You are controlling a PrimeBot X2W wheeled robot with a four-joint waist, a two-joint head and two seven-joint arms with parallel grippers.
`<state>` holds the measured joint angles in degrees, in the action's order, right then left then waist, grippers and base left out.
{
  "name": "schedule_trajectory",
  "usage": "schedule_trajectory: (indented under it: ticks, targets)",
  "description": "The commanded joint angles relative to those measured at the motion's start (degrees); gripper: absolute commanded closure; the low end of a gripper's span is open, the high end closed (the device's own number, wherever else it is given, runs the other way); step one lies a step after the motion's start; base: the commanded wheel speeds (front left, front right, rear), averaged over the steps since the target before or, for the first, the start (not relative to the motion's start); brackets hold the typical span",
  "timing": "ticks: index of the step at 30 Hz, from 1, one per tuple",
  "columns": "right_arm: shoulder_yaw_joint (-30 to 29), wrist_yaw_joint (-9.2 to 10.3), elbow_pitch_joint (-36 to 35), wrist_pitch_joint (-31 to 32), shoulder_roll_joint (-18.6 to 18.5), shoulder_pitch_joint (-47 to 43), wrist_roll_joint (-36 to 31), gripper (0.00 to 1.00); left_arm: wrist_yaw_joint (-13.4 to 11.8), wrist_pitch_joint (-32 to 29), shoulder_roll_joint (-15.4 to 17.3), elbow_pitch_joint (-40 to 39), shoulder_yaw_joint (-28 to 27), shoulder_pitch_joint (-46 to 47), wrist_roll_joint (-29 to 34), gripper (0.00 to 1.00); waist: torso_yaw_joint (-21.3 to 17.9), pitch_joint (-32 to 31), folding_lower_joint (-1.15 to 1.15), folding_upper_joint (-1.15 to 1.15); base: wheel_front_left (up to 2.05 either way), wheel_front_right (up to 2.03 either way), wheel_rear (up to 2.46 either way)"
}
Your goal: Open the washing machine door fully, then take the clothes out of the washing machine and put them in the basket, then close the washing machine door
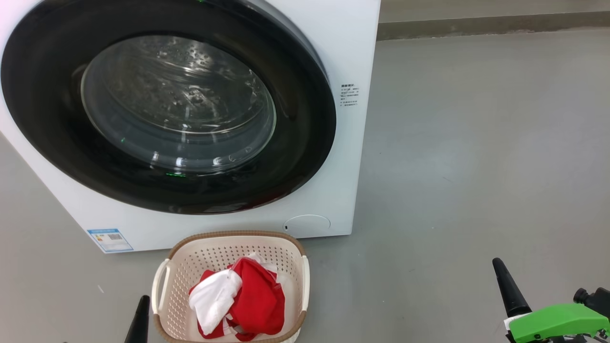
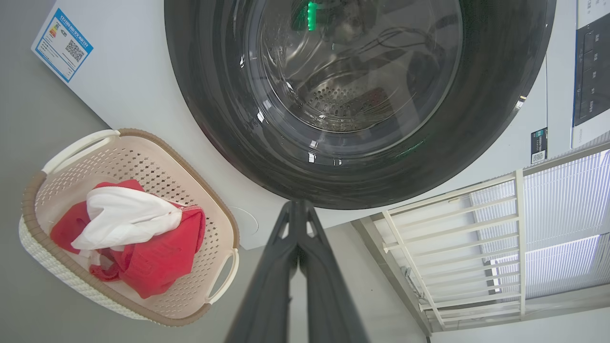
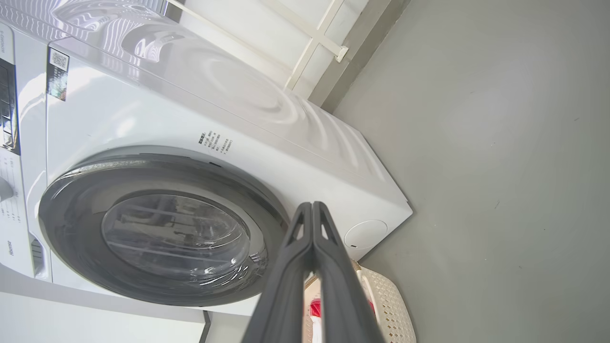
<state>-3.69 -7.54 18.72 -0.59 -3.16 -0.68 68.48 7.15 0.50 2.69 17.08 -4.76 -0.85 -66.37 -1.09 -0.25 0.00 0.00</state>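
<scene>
left tool (image 1: 142, 305) pressed together, empty, parked beside basket (image 1: 238, 234). clothes (image 1: 248, 295) heaped in basket, which sits just before washing machine (image 1: 343, 47) for short reach. door (image 1: 176, 109) flush, looks closed. right tool (image 1: 499, 265) pressed together, empty.

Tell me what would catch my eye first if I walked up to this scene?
The huge round washing machine door, glossy black around a bulging glass window, sits shut on the white washing machine, at the head view's upper left. Just below it on the grey floor, a cream basket holds bright red and white clothes. The left gripper and right gripper, both shut, point toward the machine.
</scene>
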Motion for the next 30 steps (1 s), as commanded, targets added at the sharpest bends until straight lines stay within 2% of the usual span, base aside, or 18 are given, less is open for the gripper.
schedule_trajectory:
  ticks: [1,30]
  targets:
    - [0.16,0.03,-1.76,0.43,-0.39,3.06,1.66,1.00,0.23,-0.56,0.34,-1.68,-1.28,2.48,-1.70,1.00,0.04,0.01,0.00,0.00,0.00,0.00,0.00]
    - [-2.04,0.05,-3.93,5.34,0.07,5.87,17.96,1.00,0.31,-5.32,0.23,-2.69,-1.65,5.85,-19.51,1.00,0.82,0.32,0.00,0.00,0.00,0.00,0.00]
